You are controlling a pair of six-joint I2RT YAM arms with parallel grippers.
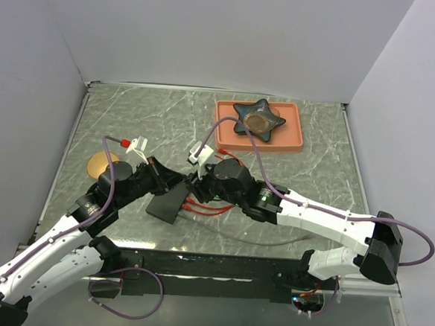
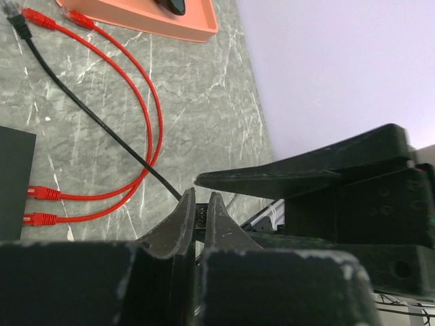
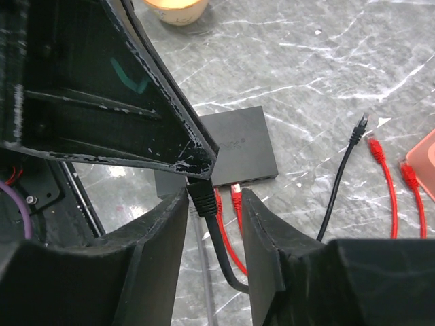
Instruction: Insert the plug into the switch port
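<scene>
My left gripper (image 2: 198,214) was clamped tight on the black plug (image 3: 201,197), holding it high above the switch (image 3: 234,142), with the two red plugs (image 3: 234,195) already seated there. My right gripper (image 3: 214,207) stood half open astride the same plug. One finger was close against it and the other showed a gap, so it gripped nothing. The switch lay flat on the table (image 1: 131,120), held by nobody.

I judged the handover the risky part. If the left let go before the right had pinched, the plug would drop or swing on its cable (image 3: 336,183). If both squeezed at odd angles, the plug could twist and meet the port crooked. The free sockets sat right next to the red plugs, so a finger might knock them. And a push on a loose, light switch could simply slide it away instead of seating the plug.
</scene>
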